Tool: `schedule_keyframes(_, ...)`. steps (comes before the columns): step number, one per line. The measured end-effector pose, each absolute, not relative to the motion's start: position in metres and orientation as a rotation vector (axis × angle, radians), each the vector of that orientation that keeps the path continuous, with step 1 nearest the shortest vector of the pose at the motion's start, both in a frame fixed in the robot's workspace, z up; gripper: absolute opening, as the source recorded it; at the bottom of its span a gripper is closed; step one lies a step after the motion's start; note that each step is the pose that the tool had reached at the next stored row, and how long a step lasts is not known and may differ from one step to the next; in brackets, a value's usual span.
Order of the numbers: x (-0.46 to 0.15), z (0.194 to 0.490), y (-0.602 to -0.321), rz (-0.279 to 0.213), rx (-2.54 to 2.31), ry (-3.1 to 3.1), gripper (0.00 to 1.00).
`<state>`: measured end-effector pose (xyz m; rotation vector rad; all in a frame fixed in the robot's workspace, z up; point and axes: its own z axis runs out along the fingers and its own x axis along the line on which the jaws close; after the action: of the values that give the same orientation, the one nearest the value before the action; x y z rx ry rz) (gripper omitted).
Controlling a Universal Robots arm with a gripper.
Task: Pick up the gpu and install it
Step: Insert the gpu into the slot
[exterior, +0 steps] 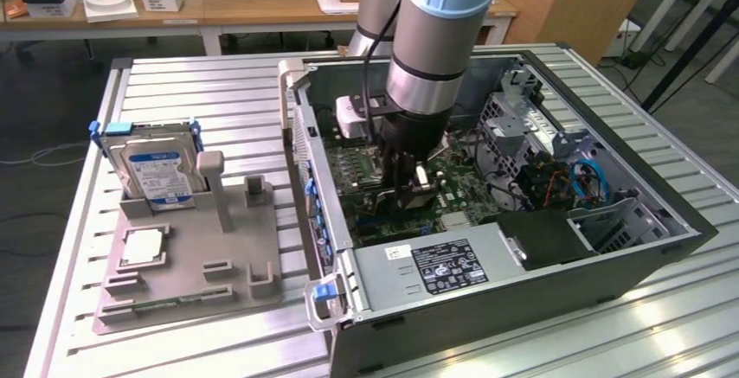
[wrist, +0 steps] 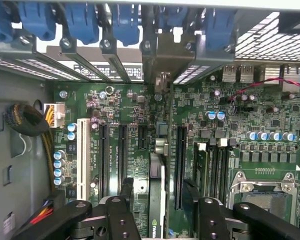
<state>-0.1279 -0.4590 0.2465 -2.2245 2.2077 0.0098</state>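
Inside the open computer case, your arm reaches down over the green board. The claw is part open around the gpu, a thin dark card seen edge-on between the black fingers, its long axis running along the black slots, silver bracket end toward the case's slotted back wall.

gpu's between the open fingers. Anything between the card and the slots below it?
Nothing visible. The hand is part open around the gpu, which stands edge-on in the motherboard, between two long black slots. The yellow-black cable bundle sits off at the case wall.
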Motion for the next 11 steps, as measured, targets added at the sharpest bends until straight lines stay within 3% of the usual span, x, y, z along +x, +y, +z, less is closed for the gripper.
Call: schedule_keyframes(11,-0.128,0.260,-0.459,0.018,-2.227,2.212,0.51)
